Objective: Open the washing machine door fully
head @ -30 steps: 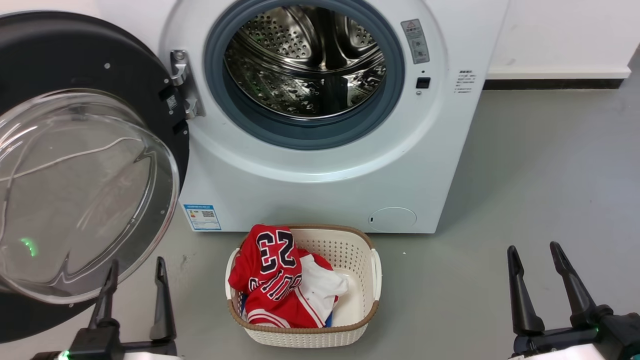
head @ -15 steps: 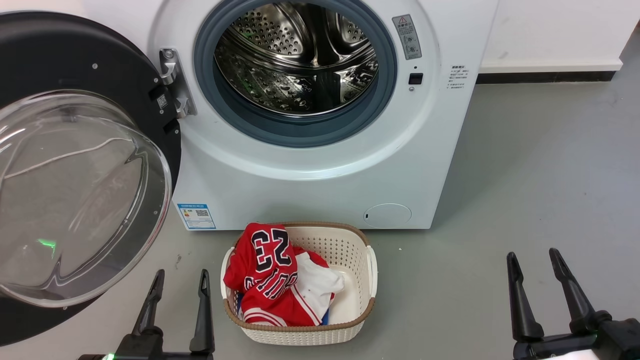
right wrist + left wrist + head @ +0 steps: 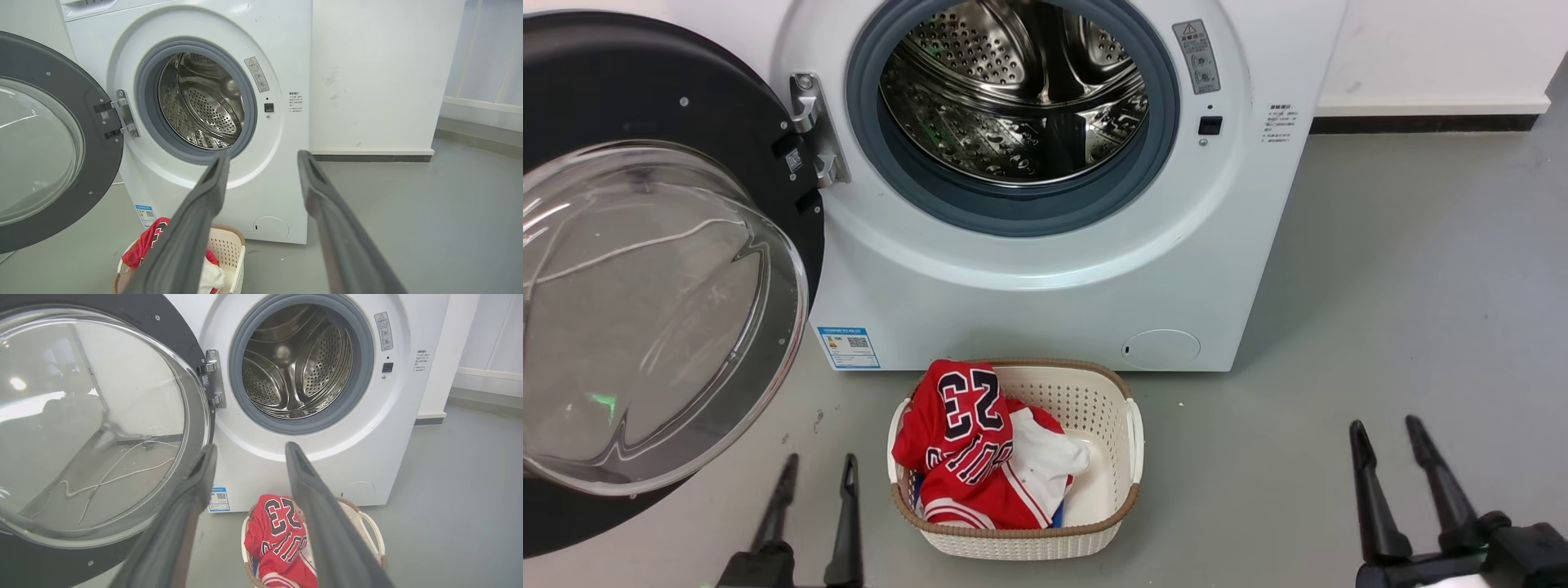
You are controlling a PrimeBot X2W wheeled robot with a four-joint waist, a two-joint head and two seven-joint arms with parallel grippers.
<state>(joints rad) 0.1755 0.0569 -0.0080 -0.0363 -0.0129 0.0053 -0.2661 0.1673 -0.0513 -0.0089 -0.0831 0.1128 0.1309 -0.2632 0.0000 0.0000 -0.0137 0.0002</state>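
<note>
Two empty grippers hover over the smooth grey floor (image 3: 1380, 286), fingers apart. Ahead-left of the left gripper (image 3: 820, 461), the washing machine door (image 3: 621, 82) stands swung wide. A laundry basket (image 3: 1134, 433) sits left of the right gripper (image 3: 1384, 423), with a white wall (image 3: 1437, 49) beyond.
</note>
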